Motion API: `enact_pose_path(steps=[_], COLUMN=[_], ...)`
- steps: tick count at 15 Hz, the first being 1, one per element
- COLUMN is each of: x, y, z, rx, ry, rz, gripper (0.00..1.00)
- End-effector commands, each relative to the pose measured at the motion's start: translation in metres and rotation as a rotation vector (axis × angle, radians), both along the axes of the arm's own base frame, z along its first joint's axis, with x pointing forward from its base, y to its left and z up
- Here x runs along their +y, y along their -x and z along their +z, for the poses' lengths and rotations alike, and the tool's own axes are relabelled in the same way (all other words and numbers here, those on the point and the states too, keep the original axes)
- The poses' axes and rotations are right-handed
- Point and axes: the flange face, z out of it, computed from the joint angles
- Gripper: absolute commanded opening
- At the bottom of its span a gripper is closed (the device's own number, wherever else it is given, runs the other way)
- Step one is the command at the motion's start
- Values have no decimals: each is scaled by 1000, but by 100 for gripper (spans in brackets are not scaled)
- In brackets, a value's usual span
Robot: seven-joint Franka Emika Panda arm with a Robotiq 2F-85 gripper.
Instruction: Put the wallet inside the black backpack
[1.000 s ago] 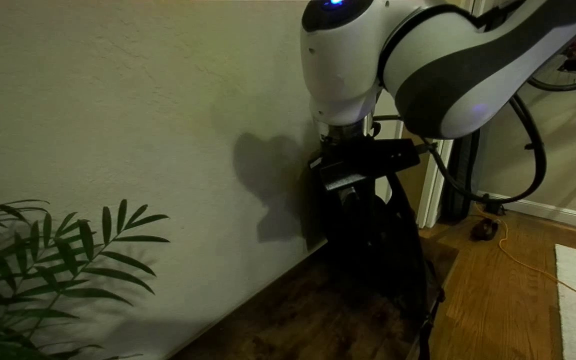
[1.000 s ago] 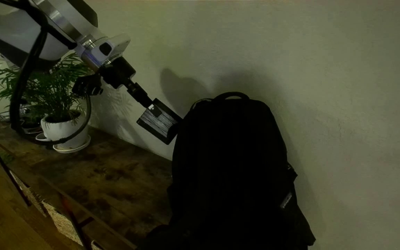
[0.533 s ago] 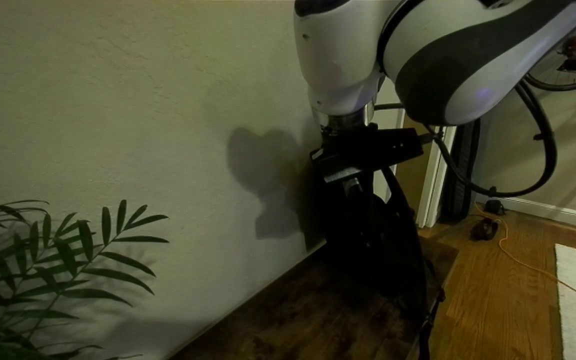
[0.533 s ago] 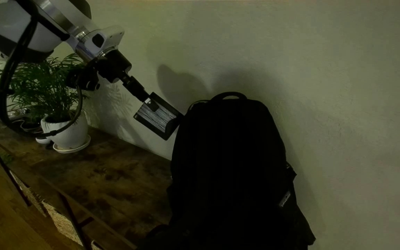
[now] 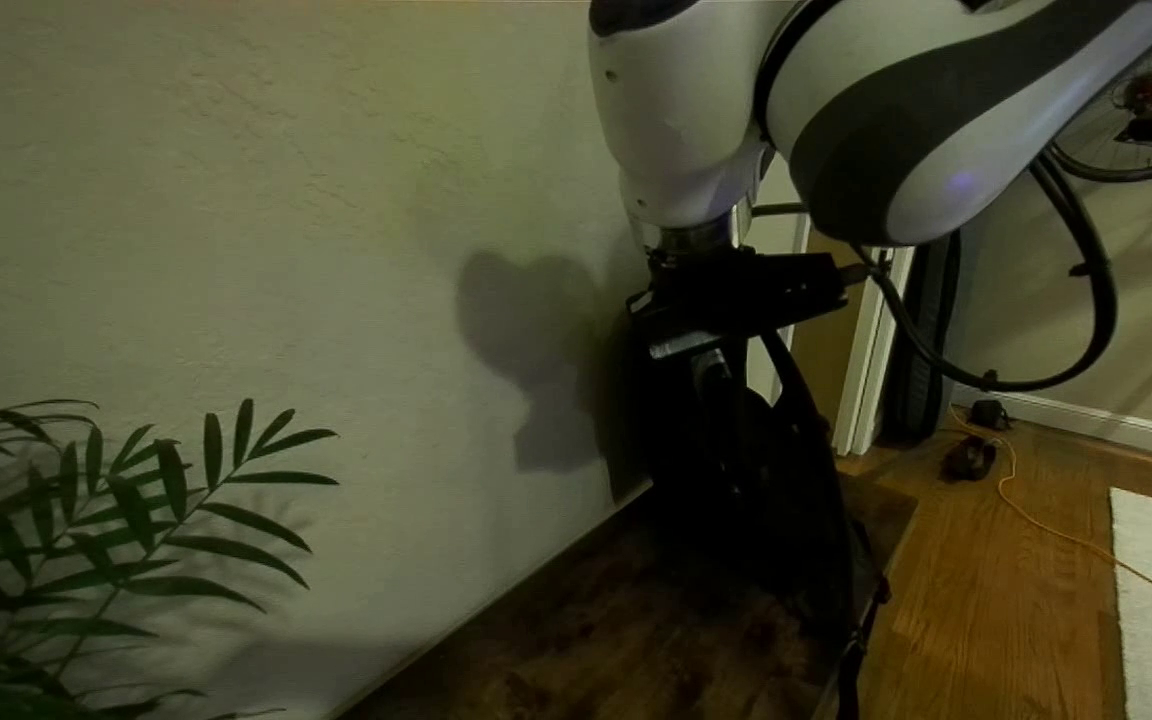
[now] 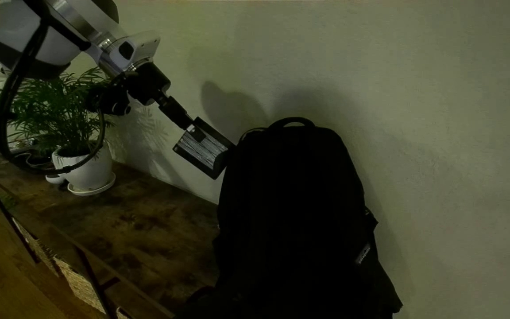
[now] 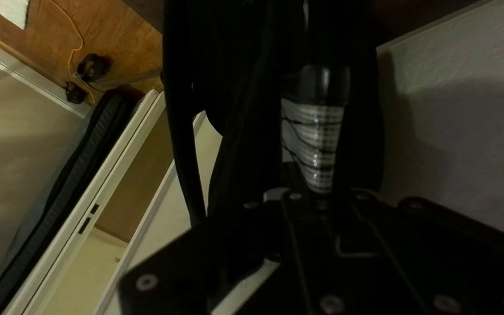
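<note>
A: What does the end effector (image 6: 195,131) hold?

B: It is clamped on the near end of the wallet (image 6: 206,153), whose longer edge runs roughly along the end effector's line, sloping downward.

A: Where lies the black backpack (image 6: 295,212)?

B: Ahead, past the wallet's far end; their outlines meet in an exterior view, but contact cannot be told. The coming move presumably follows that axis; where the backpack opens is not discernible.
</note>
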Motion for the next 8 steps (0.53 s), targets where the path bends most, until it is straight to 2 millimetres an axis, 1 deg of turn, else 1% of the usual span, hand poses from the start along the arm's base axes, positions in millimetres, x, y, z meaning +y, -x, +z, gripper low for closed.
enact_pose_path(steps=[1,8], x=[-9,-35], y=[3,-12], z=[12,16], rx=[-37,-74], ry=[23,-5], rz=[-28,-59], gripper=[4,4])
